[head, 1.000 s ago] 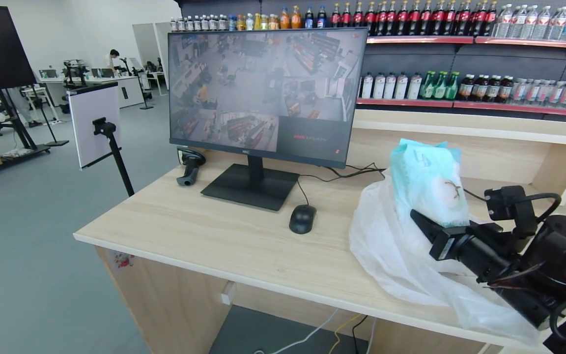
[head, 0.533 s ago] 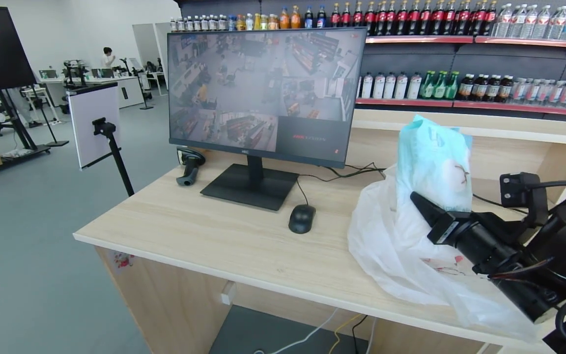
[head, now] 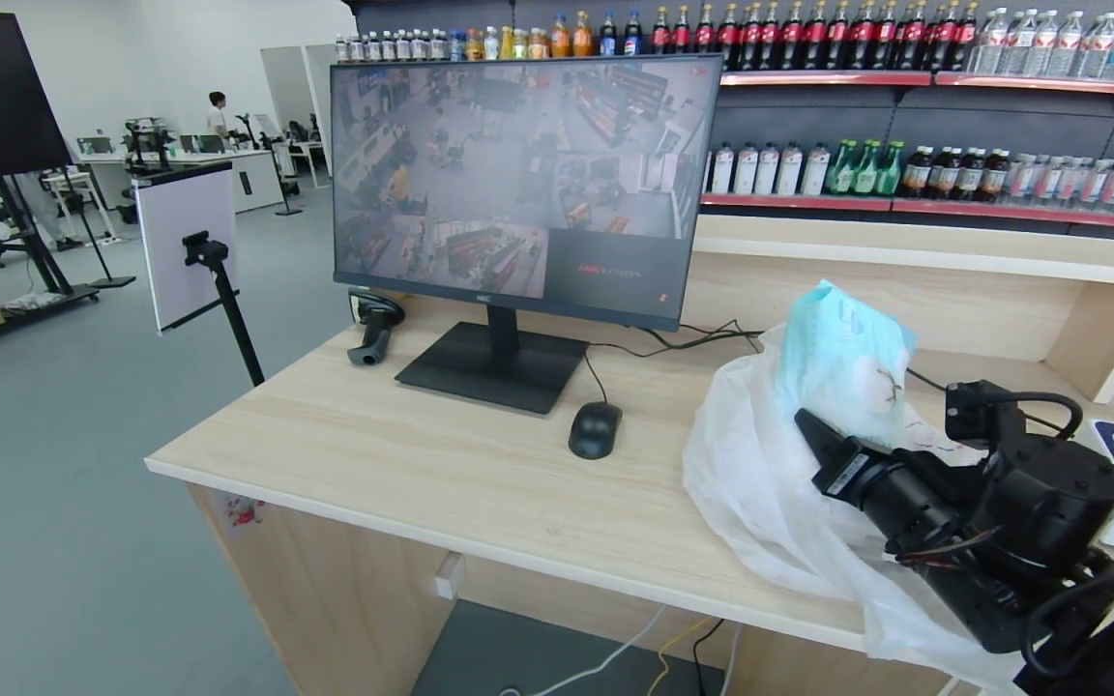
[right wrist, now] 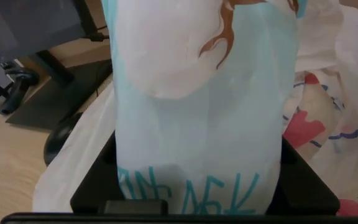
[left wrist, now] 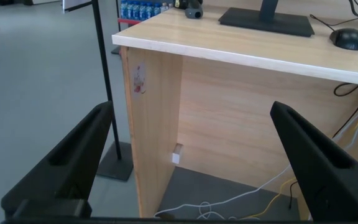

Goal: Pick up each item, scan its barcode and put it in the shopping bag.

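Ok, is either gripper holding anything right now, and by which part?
The right gripper holds the light-blue pack by its lower end. The left gripper is open, holding nothing.

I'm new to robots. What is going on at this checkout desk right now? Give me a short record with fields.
Held item: pale turquoise soft pack, roughly upright
Holder: right gripper, shut on the pack
Bag: white translucent plastic shopping bag on the light wooden counter; the pack's lower end is at its mouth
Other arm: left gripper, open and empty, low beside the counter
Scanner: black handheld barcode scanner, on the counter to the left of the black monitor
Nearby: black computer mouse
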Robot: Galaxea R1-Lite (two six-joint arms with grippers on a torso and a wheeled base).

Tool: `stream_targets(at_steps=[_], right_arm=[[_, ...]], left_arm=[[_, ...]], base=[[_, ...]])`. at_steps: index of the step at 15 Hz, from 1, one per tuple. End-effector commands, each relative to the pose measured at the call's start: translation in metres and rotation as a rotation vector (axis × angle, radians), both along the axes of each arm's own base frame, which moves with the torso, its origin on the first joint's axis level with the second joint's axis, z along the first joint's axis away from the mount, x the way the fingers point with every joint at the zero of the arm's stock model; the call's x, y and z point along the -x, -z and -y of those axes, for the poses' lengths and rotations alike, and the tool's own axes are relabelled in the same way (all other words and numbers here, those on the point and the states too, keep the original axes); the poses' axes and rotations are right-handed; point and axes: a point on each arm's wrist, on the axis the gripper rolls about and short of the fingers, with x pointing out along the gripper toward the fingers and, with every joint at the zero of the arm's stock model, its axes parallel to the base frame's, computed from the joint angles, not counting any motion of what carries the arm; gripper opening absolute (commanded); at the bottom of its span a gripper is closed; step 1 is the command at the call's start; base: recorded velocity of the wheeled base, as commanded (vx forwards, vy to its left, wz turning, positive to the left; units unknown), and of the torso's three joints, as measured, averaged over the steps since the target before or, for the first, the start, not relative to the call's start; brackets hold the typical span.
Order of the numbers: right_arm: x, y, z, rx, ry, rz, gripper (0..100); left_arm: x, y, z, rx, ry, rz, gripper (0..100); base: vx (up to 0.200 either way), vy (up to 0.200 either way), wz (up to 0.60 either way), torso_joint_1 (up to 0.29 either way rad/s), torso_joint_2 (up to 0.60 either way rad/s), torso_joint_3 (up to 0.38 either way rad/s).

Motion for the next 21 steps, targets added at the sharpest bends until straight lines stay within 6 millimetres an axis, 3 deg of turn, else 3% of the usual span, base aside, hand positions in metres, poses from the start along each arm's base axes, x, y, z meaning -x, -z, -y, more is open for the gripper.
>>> stream_targets(at_steps=[1,7,8,15,21], right_arm=[[-0.005,0.019,-0.003,0.003,0.024,-0.073,0],[-0.005,0.021,-0.004,0.002,0.025,-0.076,0],[-0.005,0.021,-0.003,0.002,0.026,-0.079,100],[-0.003,0.014,-0.004,-0.009,0.023,-0.055,100],[0.011,-0.001,-0.001,0.000,0.010,-0.015,100]], left_arm=[[0.000,0.000,0.000,0.000,-0.001,0.002,100],[0.000,0.000,0.000,0.001,-0.001,0.002,100],[0.000,0.000,0.000,0.001,-0.001,0.002,100],[0.000,0.000,0.000,0.001,-0.001,0.001,100],[0.000,0.000,0.000,0.001,-0.001,0.001,100]], base=[[0.000,0.000,0.00,0.000,0.00,0.000],[0.000,0.000,0.00,0.000,0.00,0.000],[0.000,0.000,0.00,0.000,0.00,0.000],[0.000,0.000,0.00,0.000,0.00,0.000],[0.000,0.000,0.00,0.000,0.00,0.000]])
